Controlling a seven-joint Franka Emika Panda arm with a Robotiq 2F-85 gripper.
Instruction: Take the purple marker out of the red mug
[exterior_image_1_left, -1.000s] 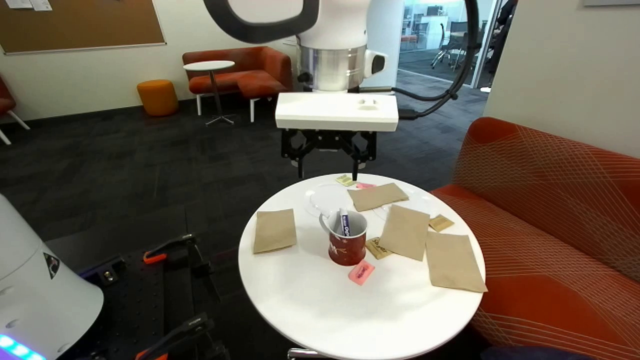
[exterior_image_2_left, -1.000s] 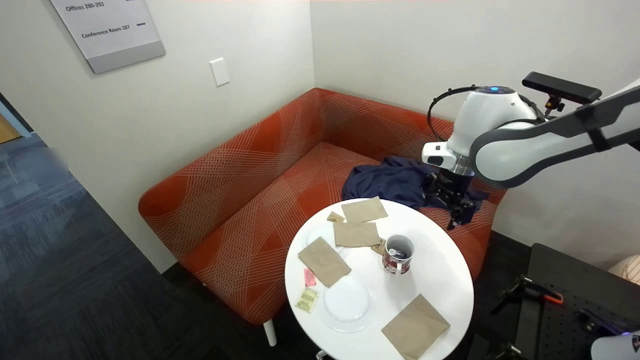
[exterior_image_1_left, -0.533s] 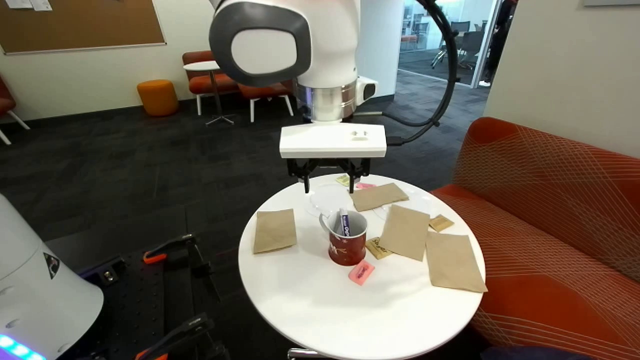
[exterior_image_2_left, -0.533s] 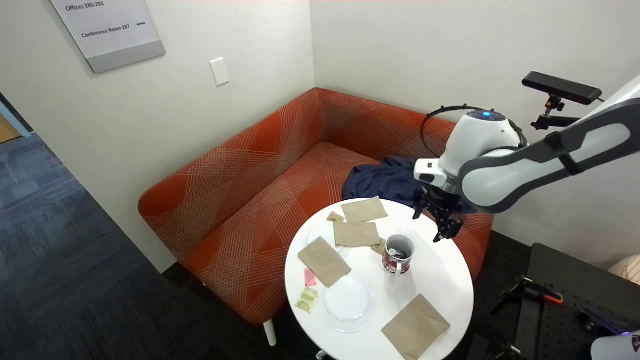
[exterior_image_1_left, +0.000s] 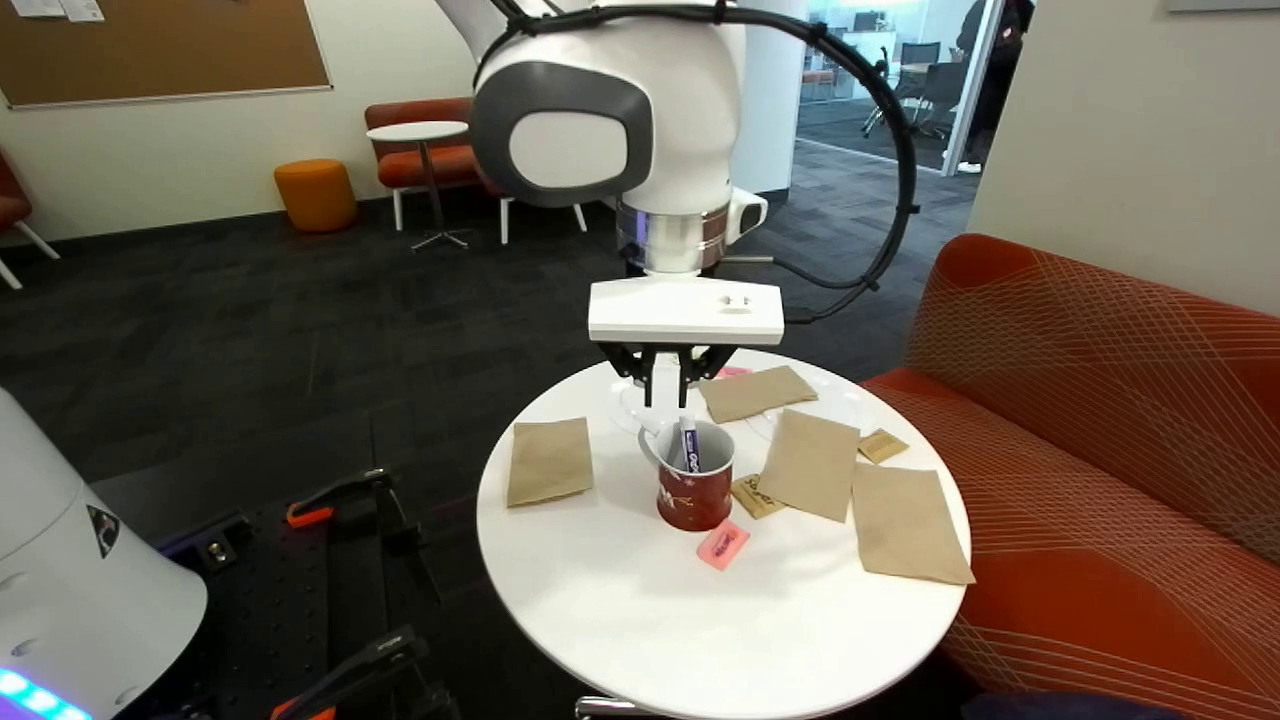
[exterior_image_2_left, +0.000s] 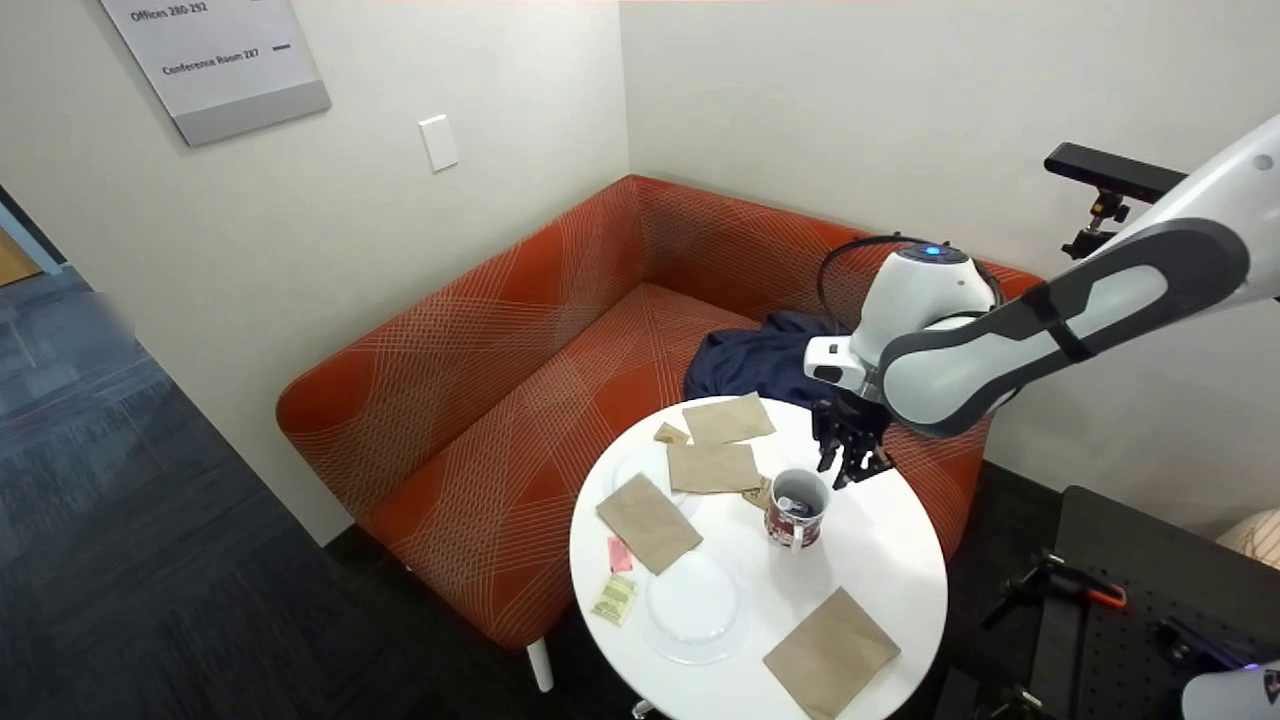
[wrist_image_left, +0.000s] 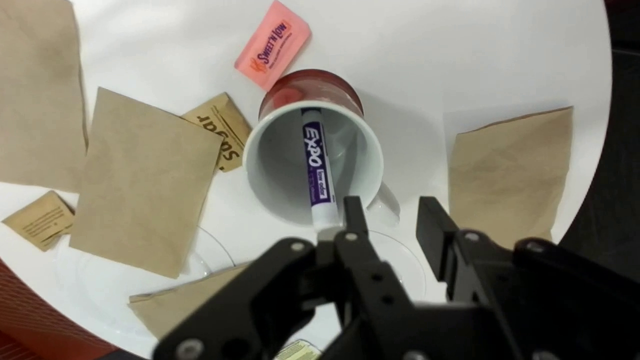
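We are seeing the purple marker (wrist_image_left: 316, 160) standing tilted inside the red mug (exterior_image_1_left: 695, 498), its white end projecting past the rim. Along the barrel a deep purple label is running from this white end down to a greyish stretch; on the label we are reading EXPO in bold white capitals and, in a small pale box, the words "low odor". The lowest part is disappearing into shadow near the inner wall. The mug is standing upright on the round white surface (exterior_image_1_left: 620, 620), showing a dark red outside with pale markings and a pale inside.

Above the mug, we are observing the pincer (wrist_image_left: 391, 206) hanging with its two fingers parted, the marker lying outside the gap between them. In the wrist view, the white end is passing partly behind one finger; whether the two are touching, we are not managing to tell.

A pink Sweet'N Low packet (wrist_image_left: 274, 45) is lying just beside the mug, and a tan sugar packet (wrist_image_left: 225, 131) is resting near it, partly under one of the tan paper squares (wrist_image_left: 145, 182). In both exterior views we are also noting a red patterned sofa (exterior_image_2_left: 500, 450) standing next to the surface.
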